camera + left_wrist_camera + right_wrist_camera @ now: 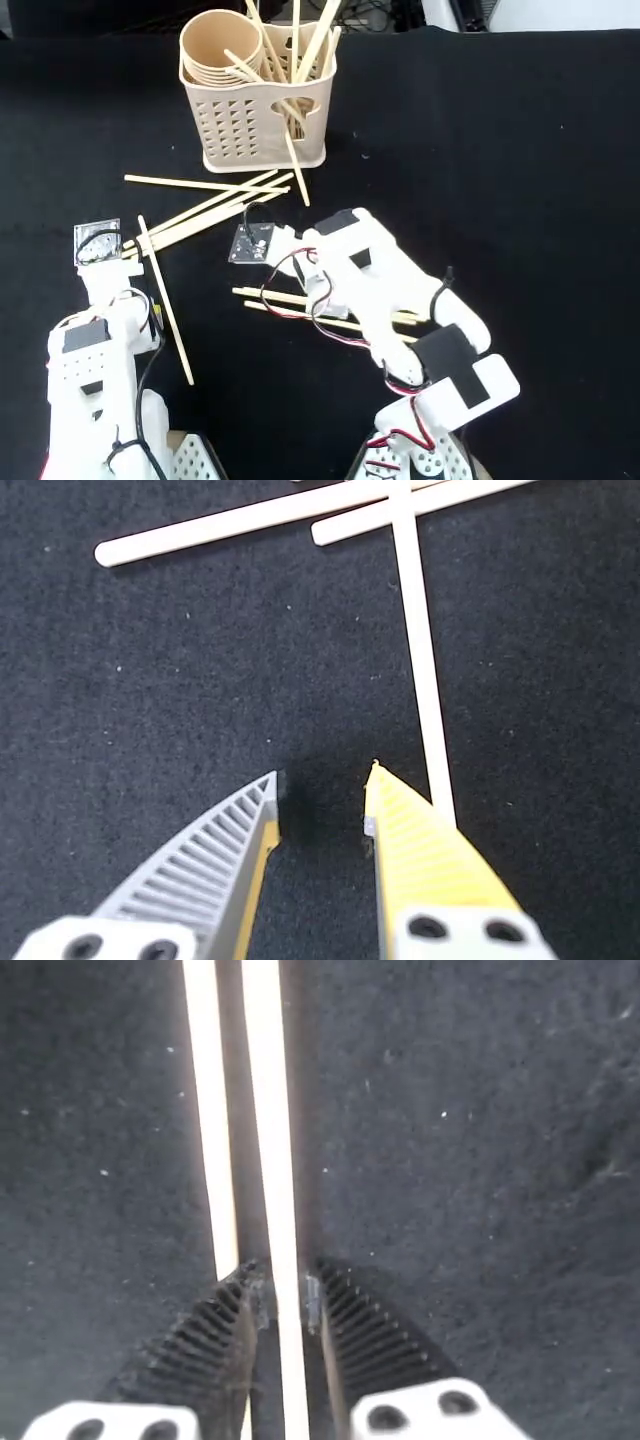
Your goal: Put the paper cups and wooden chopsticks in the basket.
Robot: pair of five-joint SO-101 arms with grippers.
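right gripper [285, 1268] pinches one pale slender wooden chopstick [265, 1110]; down on the table, beside neighbouring stick [207, 1110]. left gripper [325, 770] spread apart.

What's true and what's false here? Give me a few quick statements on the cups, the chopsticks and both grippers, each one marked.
The paper cups sit stacked in the basket. True.
The left gripper holds a chopstick. False: it is open with nothing in it; a single chopstick lies beside it.
Every chopstick is in the basket. False: loose chopsticks lie on the table.
The right gripper is down at a chopstick pair lying side by side. True.
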